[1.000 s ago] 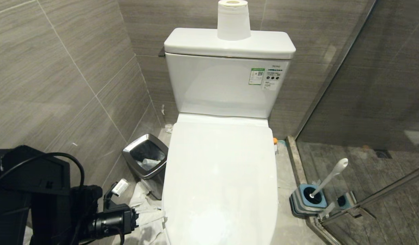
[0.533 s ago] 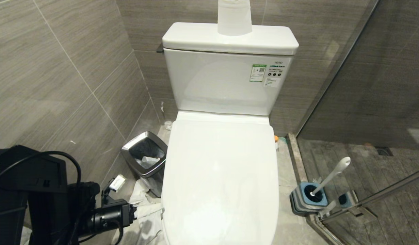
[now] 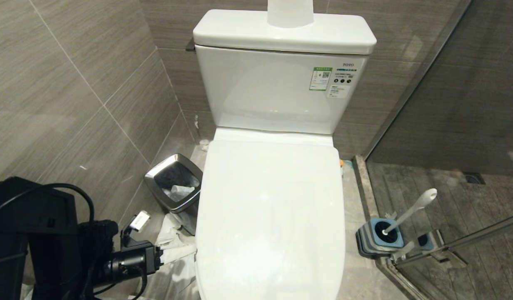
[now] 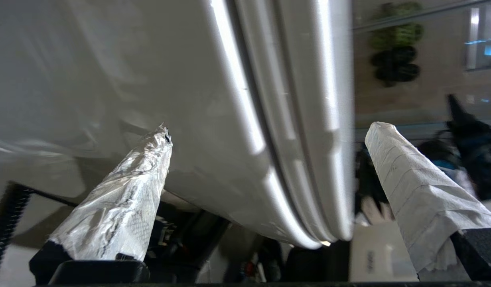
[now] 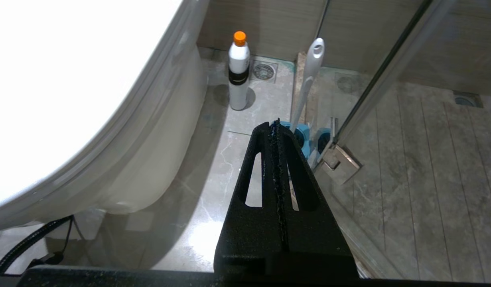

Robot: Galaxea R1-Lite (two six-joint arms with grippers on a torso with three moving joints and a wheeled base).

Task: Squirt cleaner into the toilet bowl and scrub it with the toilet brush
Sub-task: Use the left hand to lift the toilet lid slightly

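The white toilet's lid (image 3: 269, 208) is down, so the toilet bowl's basin is hidden; its outer wall (image 5: 149, 159) shows in the right wrist view. My left gripper (image 3: 177, 252) is low at the lid's front left edge. It is open, and its paper-wrapped fingers (image 4: 125, 195) stand either side of the stacked lid and seat edges (image 4: 329, 119) without touching them. The cleaner (image 5: 238, 71) stands on the floor right of the toilet; only its orange cap (image 3: 341, 163) shows in the head view. The toilet brush (image 3: 410, 212) leans in its blue-and-grey holder (image 3: 379, 239). My right gripper (image 5: 274, 123) is shut and empty, low beside the toilet.
A steel-rimmed bin (image 3: 175, 187) with crumpled paper stands left of the toilet, close to the tiled wall (image 3: 73, 104). White paper (image 3: 173, 275) lies on the floor beneath my left gripper. A paper roll (image 3: 290, 12) sits on the tank. A glass shower door (image 3: 448, 125) borders the right side.
The whole picture has shifted, with tank and roll sliding toward the top edge, so the camera has moved. My left gripper stays open by the lid's front left edge.
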